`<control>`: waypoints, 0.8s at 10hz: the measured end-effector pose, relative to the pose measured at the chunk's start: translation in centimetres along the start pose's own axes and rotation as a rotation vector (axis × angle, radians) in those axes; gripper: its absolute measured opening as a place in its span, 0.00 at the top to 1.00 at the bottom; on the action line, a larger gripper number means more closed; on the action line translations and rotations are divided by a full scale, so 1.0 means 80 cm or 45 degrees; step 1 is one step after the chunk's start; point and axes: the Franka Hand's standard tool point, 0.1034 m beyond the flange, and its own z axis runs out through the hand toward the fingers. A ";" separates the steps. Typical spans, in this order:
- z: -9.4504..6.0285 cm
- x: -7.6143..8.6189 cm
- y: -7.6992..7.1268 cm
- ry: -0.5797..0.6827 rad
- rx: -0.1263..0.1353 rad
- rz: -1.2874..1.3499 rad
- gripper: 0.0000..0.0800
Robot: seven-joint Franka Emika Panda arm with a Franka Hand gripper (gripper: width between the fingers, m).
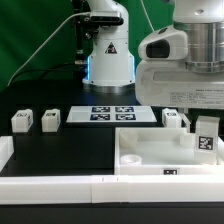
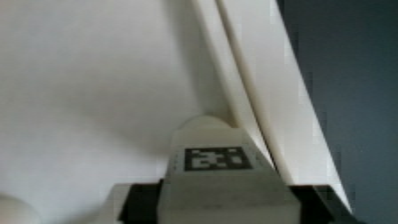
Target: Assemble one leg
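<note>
Leg [image 2: 217,150] upright between the jaws, over tabletop [image 2: 89,90].

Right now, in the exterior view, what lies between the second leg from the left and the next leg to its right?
The marker board lies flat between that second leg and the next leg, as the exterior view shows.

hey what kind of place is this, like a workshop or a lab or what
Probably a robotics lab bench: a black table carries the marker board, tagged white legs, a white tabletop and the robot arm.
</note>
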 end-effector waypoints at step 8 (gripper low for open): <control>0.002 -0.003 -0.015 0.013 0.054 1.151 0.63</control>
